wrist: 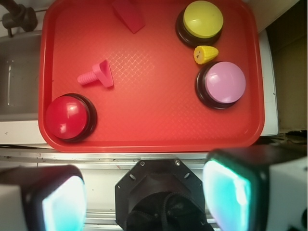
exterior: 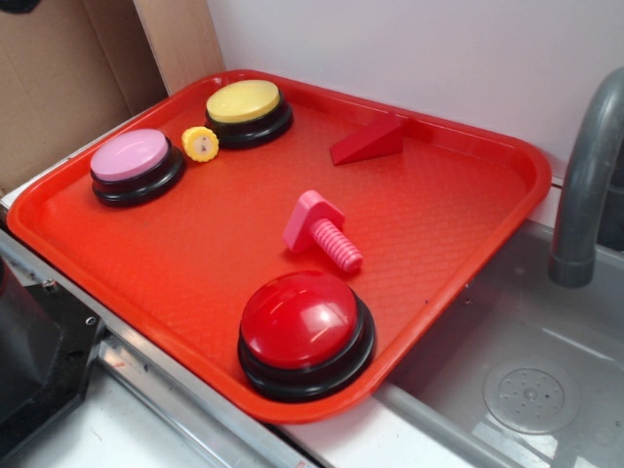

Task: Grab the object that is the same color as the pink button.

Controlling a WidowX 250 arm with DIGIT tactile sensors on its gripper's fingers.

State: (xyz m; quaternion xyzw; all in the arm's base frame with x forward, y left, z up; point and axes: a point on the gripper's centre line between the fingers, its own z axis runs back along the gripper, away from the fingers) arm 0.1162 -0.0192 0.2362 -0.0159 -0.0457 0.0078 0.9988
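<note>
A pink toy bolt (exterior: 321,232) (wrist: 96,75) lies on its side in the middle of the red tray (exterior: 478,210) (wrist: 144,134), its squarish head up and its ribbed shaft pointing toward the sink. The pink button (exterior: 135,163) (wrist: 222,83) on a black base sits at the tray's far left corner in the exterior view. My gripper (wrist: 144,197) shows only in the wrist view, high above and off the tray's near edge. Its two pads (wrist: 226,195) stand wide apart with nothing between them.
A large red domed button (exterior: 304,330) (wrist: 68,117) sits at the tray's front. A yellow-topped button (exterior: 247,109) (wrist: 201,21), a small yellow toy corn piece and a red wedge (exterior: 368,141) (wrist: 128,13) lie toward the back. A sink with grey faucet (exterior: 588,175) is at right.
</note>
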